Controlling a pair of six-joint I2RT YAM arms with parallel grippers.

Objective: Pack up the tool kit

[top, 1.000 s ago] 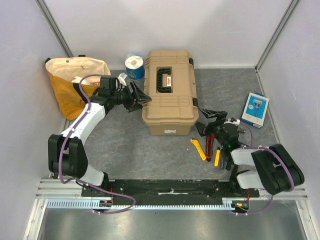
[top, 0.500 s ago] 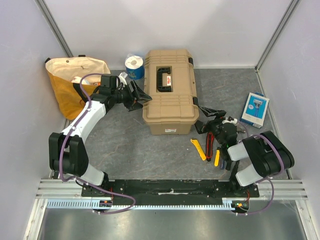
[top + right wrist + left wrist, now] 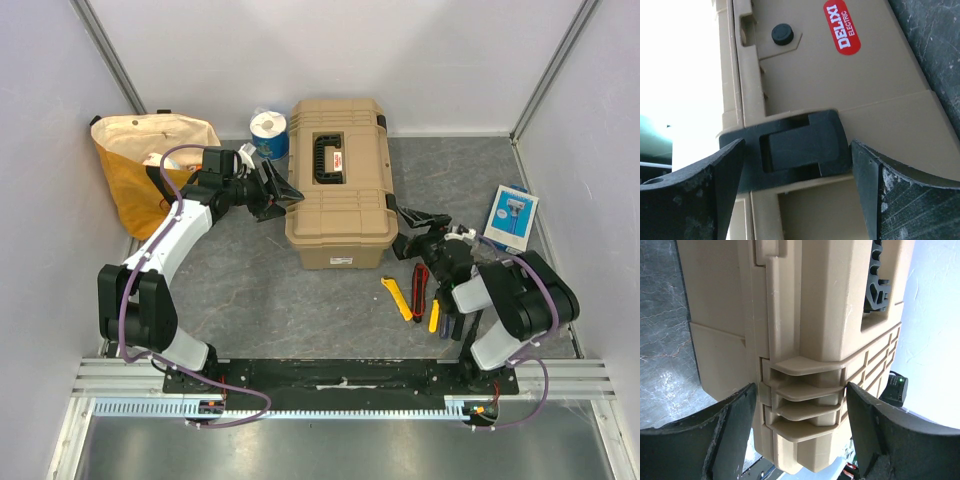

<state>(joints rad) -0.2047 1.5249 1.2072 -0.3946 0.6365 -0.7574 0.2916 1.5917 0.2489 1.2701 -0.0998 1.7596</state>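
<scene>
Bright, even light (wrist-view backgrounds blown out white).

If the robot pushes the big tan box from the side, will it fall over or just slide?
Probably slide, not tip: the toolbox is wide and low, sitting flat on the table. It looks like stiff ribbed plastic, so it likely won't bend. That smooth surface may let it skid easily.

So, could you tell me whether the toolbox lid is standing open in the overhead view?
No, the toolbox lid lies flat on its base, closed.

Grey marbled tabletop point(image 3: 250, 290), plain white walls point(image 3: 420, 60), even light
</scene>
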